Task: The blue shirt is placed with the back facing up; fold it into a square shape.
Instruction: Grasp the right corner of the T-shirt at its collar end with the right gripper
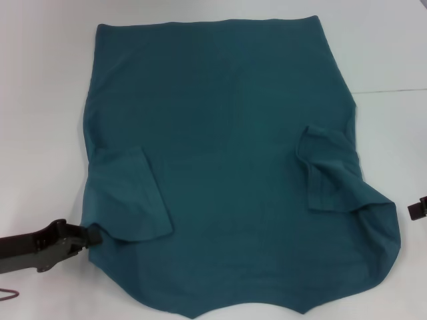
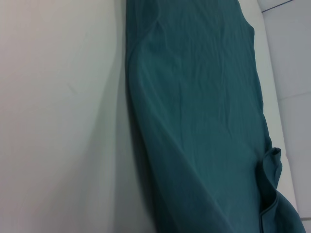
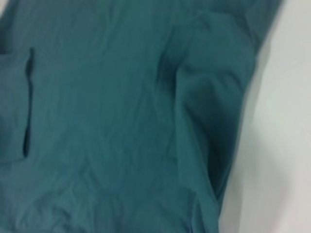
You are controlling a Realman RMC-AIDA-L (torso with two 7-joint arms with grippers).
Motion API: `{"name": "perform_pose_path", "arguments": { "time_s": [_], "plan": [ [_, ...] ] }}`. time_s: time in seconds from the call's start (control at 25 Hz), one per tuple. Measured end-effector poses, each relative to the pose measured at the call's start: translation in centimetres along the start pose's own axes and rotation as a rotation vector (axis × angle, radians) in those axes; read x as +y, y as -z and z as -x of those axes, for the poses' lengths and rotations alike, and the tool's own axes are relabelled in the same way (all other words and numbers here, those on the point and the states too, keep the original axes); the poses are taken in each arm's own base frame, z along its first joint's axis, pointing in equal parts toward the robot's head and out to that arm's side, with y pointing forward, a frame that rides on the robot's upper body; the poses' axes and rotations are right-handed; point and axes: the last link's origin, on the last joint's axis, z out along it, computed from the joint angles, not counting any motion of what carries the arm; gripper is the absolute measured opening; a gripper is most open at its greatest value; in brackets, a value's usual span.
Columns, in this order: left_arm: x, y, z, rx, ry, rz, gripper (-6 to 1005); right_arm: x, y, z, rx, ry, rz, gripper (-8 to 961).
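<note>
Shirt [image 1: 227,147] in dark teal-blue lies spread back-up across a white table [image 1: 40,100], hem at the far side and shoulder end at the near edge of the head view, with both short sleeves already turned in over the body. Soft knit of this kind looks light and limp; it should drape and sag from wherever it is lifted, wrinkle readily and cling a little to the tabletop, so a pinch at one spot will likely drag a single corner rather than carry a clean edge. Better holds, by this reading, are the outer shoulder corners on either side, pinched through the doubled layers where the sleeve fold meets the side seam, both raised together to bring the near end over toward the hem. Plain and unprinted, the fabric shows shallow creases over its back, a rounded bulge at the near right corner and a scalloped near edge. At the near left corner the left gripper [image 1: 93,237] rests with its tip touching the sleeve fold; whether its claw is parted or has cloth pinched cannot be told. Right gripper [image 1: 418,209] sits just off the shirt's right edge, barely in view, holding no cloth; whether its claw is open or closed cannot be told.
</note>
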Motion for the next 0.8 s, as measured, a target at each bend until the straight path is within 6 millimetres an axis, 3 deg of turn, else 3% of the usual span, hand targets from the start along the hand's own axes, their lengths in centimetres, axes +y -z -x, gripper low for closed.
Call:
{"name": "perform_pose_path", "arguments": {
  "time_s": [0.4, 0.8],
  "plan": [
    [0.1, -0.1, -0.1, -0.001, -0.001, 0.001, 20, 0.7, -3.4, -0.2, -0.048, 0.000, 0.017, 682],
    [-0.1, 0.0, -0.1, 0.005, -0.002, -0.004, 19, 0.9, -4.7, 0.4, -0.064, -0.024, 0.000, 682]
  ]
}}
